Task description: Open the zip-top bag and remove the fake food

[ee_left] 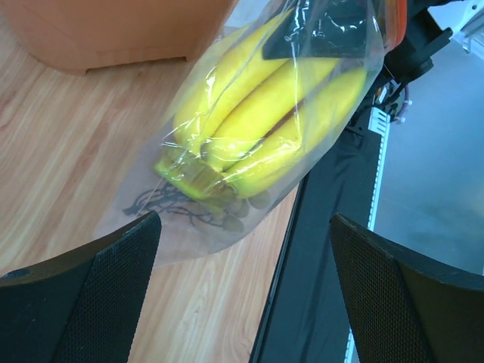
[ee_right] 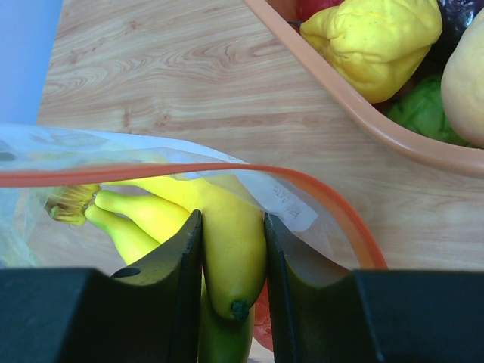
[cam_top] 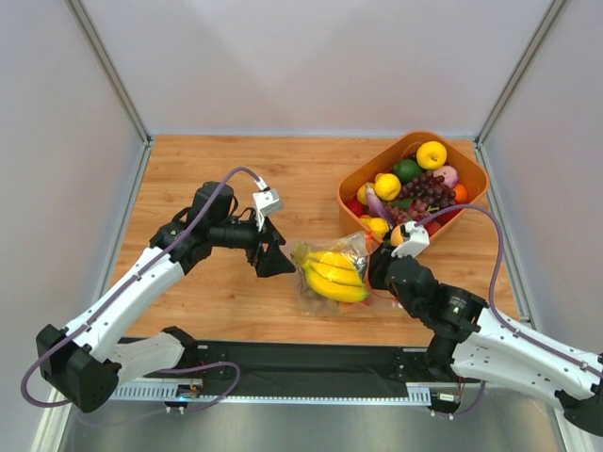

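On the desk [cam_top: 217,179], bag's [cam_top: 311,299] open, fruit [cam_top: 332,275] not out yet. R gripper [ee_right: 233,231] pinches a banana [ee_right: 227,204]; L gripper's [cam_top: 274,257] spread wide, empty.

An orange bin [cam_top: 350,191] sits far right on the wooden worktop [cam_top: 226,179], heaped with a yellow apple [cam_top: 431,154], dark grapes [cam_top: 424,193] and a green fruit [cam_top: 407,169]. A black mat [cam_top: 311,358] lines the near edge.

Right hand [ee_right: 233,227] pinches a banana [ee_right: 228,265] inside the bag [ee_right: 291,208].
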`<state>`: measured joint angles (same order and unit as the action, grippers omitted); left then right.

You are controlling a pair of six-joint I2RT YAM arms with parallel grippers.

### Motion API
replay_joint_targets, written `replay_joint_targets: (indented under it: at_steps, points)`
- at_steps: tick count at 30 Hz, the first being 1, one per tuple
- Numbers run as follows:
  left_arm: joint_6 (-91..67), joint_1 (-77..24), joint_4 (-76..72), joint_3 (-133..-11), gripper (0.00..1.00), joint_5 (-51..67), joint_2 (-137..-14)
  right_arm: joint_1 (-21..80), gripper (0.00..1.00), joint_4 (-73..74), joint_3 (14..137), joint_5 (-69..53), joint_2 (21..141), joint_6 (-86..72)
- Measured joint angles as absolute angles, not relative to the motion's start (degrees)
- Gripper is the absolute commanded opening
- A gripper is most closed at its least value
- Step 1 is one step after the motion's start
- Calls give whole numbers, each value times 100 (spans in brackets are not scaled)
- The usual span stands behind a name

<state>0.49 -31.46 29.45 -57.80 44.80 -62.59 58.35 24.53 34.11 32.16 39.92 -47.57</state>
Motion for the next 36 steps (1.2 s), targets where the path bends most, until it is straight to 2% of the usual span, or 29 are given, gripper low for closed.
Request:
replay_joint_targets:
  at_steps: [18, 20, 21, 26, 27, 30, 36]
  points:
    - [572, -3140, 2939, -5509, 98, 3885, -6523, 5498, 0, 2303, 3253, 2512, 3623, -4611]
    - [602, -3140, 2939, -5502, 90, 3920, -6552, 5441, 0, 2257, 3221, 2434, 3586, -4609]
    - [611, -3140, 2936, -5502, 72, 3959, -6571, 5417, 0, 2239, 3197, 2401, 3568, -4604]
    - [679, -3140, 2954, -5502, 35, 4268, -6792, 5231, 0, 2209, 3129, 2215, 3553, -4595]
    - [676, -3142, 2965, -5502, 19, 4335, -6842, 5186, 0, 2206, 3127, 2182, 3553, -4587]
    - [718, -3140, 3035, -5502, 0, 4477, -6982, 5048, 0, 2213, 3124, 2091, 3546, -4547]
    - [746, -3142, 3194, -5537, 0, 4287, -7043, 4906, 0, 2412, 3146, 2047, 3380, -4407]
